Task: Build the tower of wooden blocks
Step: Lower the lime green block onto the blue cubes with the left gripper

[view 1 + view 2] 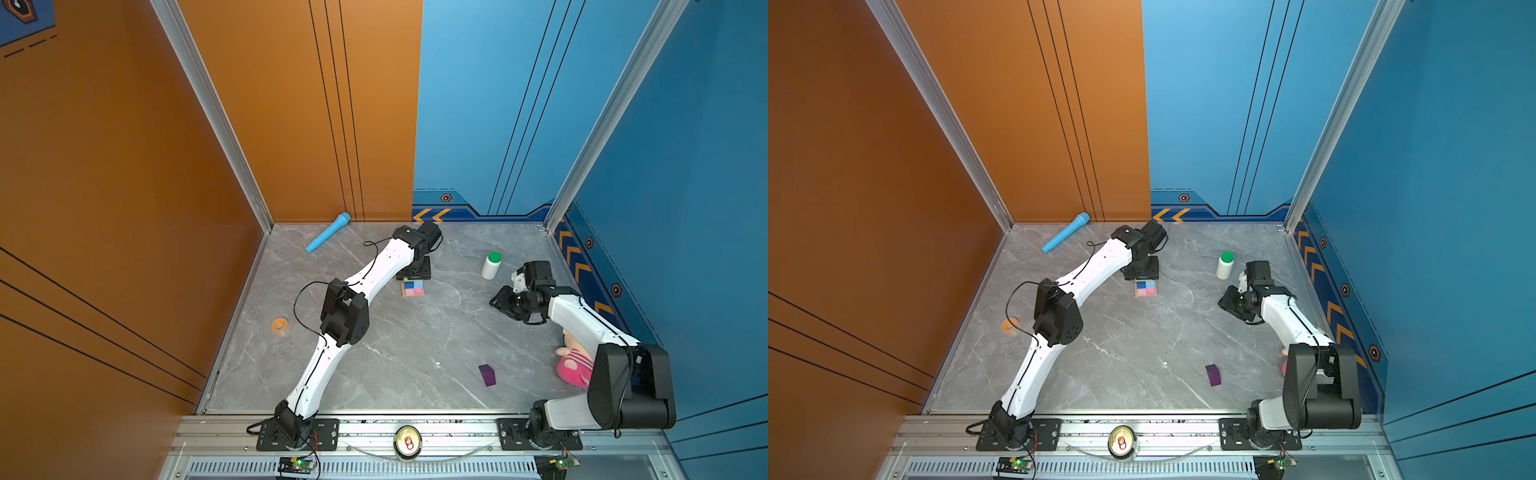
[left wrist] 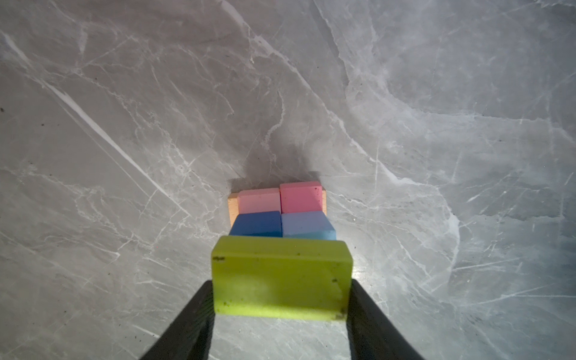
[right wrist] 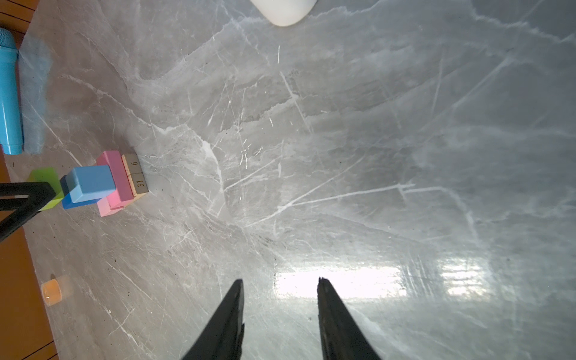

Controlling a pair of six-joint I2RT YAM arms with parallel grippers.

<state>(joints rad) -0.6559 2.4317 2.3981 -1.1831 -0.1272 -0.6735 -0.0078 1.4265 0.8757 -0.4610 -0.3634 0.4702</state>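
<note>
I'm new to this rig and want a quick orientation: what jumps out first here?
The left hand grips a lime bar right above the half-built tower toward the back of the table. A lone purple block lies near the front, and the right hand hangs open and empty.

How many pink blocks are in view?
2. The paler pink bar and the deeper pink bar lie side by side in the tower, partly under the dark-blue cube and light-blue cube. Others may hide behind the left arm.
</note>
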